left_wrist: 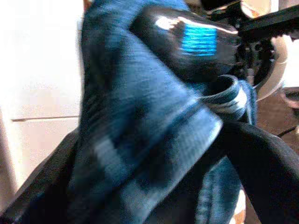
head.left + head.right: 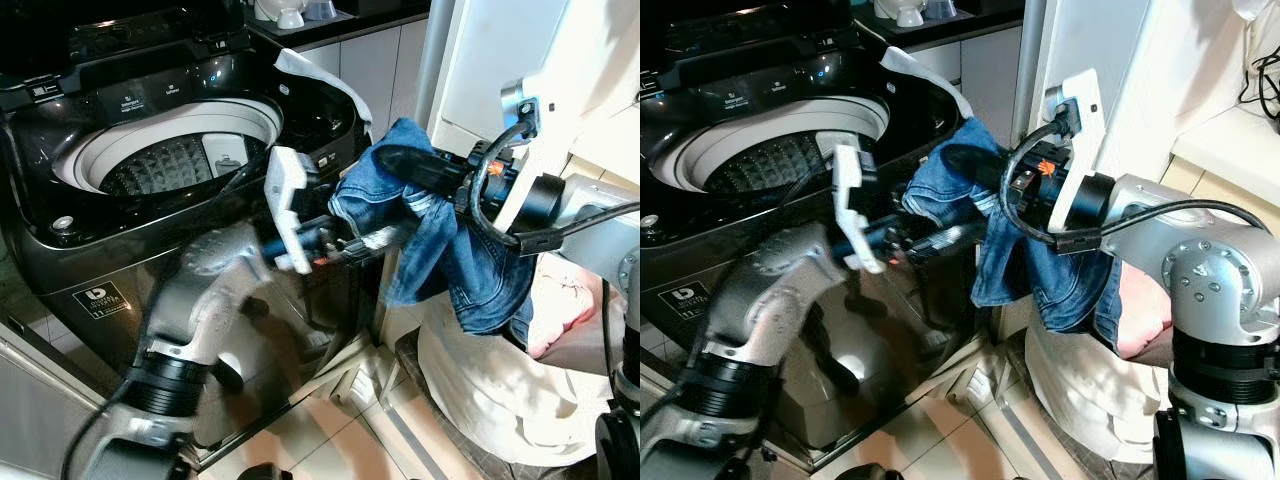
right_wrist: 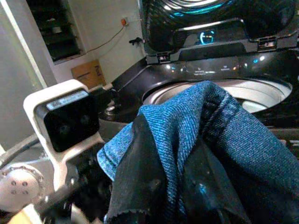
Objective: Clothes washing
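Right claw is holding up a pair of blue jeans (image 2: 440, 240) in the air, just beside the washing machine (image 2: 150, 200). Right claw (image 2: 400, 165) is pinching the top of the jeans between its black fingers. Left claw (image 2: 385, 235) is pushing into the jeans from the other side, and its fingers are closing on the cloth too. The jeans are hanging down over a white laundry bag (image 2: 500, 390) on the floor, where something pink (image 2: 565, 310) is peeking out. The washing machine lid is standing open, and the round tub (image 2: 165, 165) inside is showing.
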Robot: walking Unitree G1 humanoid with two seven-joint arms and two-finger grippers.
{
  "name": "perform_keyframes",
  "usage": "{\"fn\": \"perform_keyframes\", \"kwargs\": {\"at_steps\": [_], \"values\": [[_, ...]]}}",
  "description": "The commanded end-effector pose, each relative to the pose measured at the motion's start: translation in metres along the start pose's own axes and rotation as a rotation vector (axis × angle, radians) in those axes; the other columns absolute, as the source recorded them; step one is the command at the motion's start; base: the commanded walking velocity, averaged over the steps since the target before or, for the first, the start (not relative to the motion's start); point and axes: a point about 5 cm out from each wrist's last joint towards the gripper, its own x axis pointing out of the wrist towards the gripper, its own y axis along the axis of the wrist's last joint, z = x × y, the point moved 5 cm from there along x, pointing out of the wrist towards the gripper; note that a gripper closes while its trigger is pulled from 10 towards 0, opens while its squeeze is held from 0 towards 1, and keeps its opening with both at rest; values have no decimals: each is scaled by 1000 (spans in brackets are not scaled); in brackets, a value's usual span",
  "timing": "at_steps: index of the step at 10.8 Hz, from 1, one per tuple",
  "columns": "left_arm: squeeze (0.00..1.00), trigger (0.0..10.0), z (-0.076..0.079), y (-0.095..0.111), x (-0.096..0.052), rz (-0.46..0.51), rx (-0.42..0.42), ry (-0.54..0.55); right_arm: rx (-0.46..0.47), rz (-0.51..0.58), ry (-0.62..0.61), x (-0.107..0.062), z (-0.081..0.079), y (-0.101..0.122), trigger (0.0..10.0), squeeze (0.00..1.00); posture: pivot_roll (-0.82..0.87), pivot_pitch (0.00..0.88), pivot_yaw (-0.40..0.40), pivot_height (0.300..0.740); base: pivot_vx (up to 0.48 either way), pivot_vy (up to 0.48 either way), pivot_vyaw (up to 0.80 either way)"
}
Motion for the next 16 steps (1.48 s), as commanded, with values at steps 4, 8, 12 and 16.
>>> {"fn": "perform_keyframes", "kwargs": {"at_steps": [4, 8, 12, 16], "values": [[388, 10000, 21, -9, -2, -56, -19, -127, -28, 12, -38, 6, 3, 4, 0, 0, -57, 0, 67, 740, 0, 0, 0], [384, 10000, 1, -7, -18, -66, 7, -46, -20, 14, -40, 11, 3, 4, 0, 0, -44, 0, 60, 740, 0, 0, 0], [275, 10000, 1, -12, 16, -11, 18, 12, 13, 14, 3, 28, -12, -5, 0, 0, -57, 0, 73, 740, 0, 0, 0], [0, 0, -14, -8, 16, 23, 12, 100, 24, 33, -4, 29, -13, -2, 0, 0, -55, 0, 72, 740, 0, 0, 0]]}}
